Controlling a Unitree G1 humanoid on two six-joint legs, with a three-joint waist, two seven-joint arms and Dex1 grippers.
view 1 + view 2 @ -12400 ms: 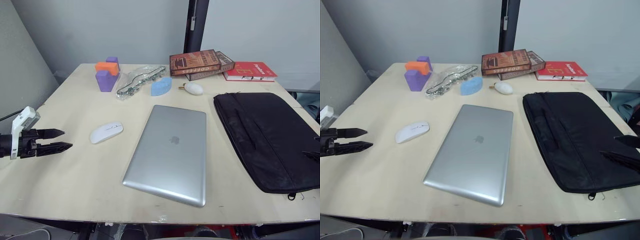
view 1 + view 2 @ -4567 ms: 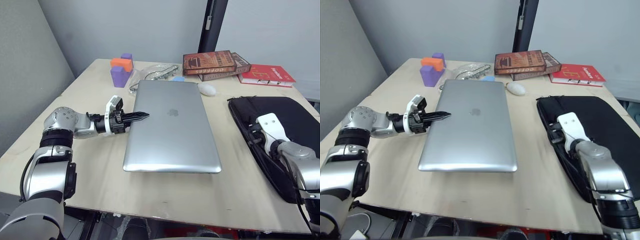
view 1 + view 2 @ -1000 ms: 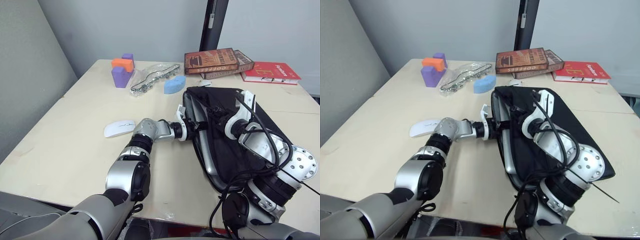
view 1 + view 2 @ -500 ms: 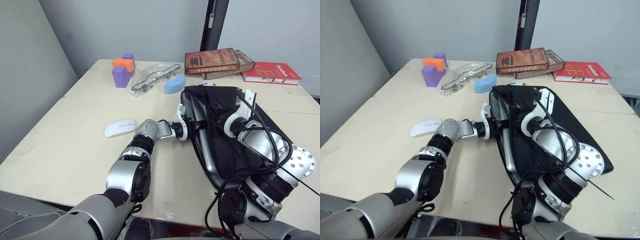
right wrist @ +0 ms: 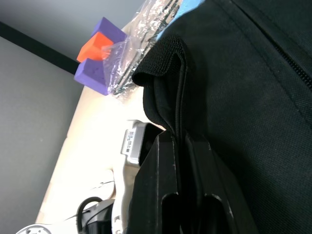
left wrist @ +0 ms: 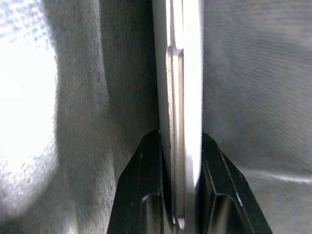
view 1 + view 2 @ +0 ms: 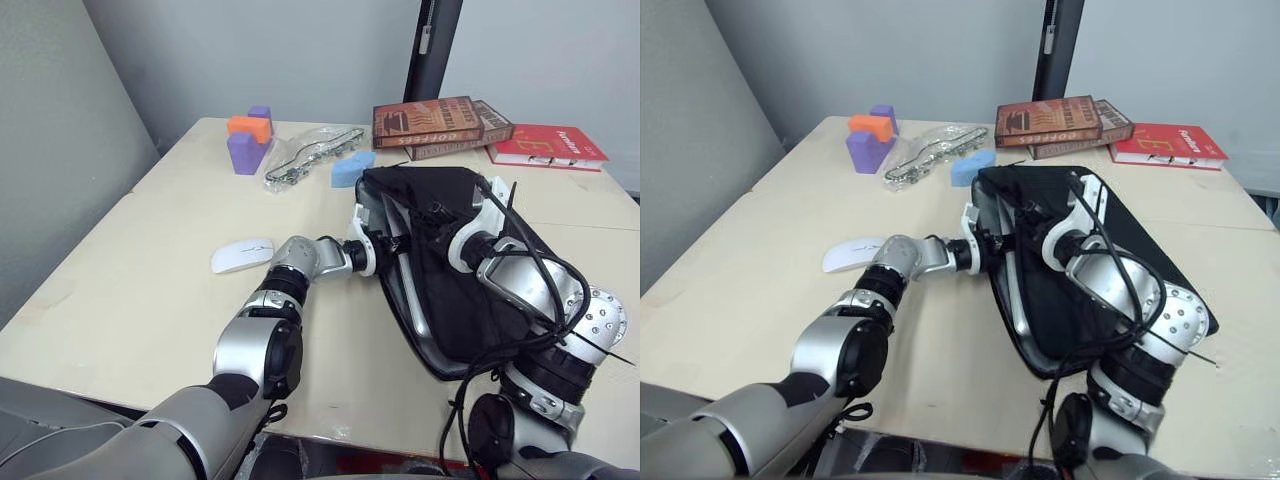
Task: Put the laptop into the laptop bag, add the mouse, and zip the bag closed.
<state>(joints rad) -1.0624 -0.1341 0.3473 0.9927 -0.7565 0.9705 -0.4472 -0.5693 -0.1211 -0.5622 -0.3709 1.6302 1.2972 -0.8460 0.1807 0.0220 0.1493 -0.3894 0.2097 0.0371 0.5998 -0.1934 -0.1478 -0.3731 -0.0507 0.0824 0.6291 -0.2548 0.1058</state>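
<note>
Black fabric rides up over silver metal: the laptop bag (image 7: 470, 270) lies at about three o'clock on the table (image 7: 130, 300), and the laptop (image 7: 408, 300) is mostly swallowed, just a pale edge showing along the bag's open side. This is the first step, laptop into bag, and I'd call it nearly home.

The left gripper (image 6: 178, 146) is at the bag's mouth, its two fingers (image 6: 146, 170) pinching the laptop's thin edge from either side, with bag lining all around. The right gripper (image 5: 181, 146) is clamped on the bag's fabric lip, holding the opening up.

The mouse (image 7: 242, 256) sits untouched at nine o'clock, well apart from the bag. Off at twelve o'clock: purple and orange blocks (image 7: 245, 140), a clear plastic packet (image 7: 305, 155), a blue piece (image 7: 350, 170) and a stack of books (image 7: 440, 125).

Next call, as I read it: nudge the laptop the rest of the way in, let go of its edge, then send the left arm back toward nine o'clock for the mouse while the right keeps the mouth open. The zip waits until both are inside.
</note>
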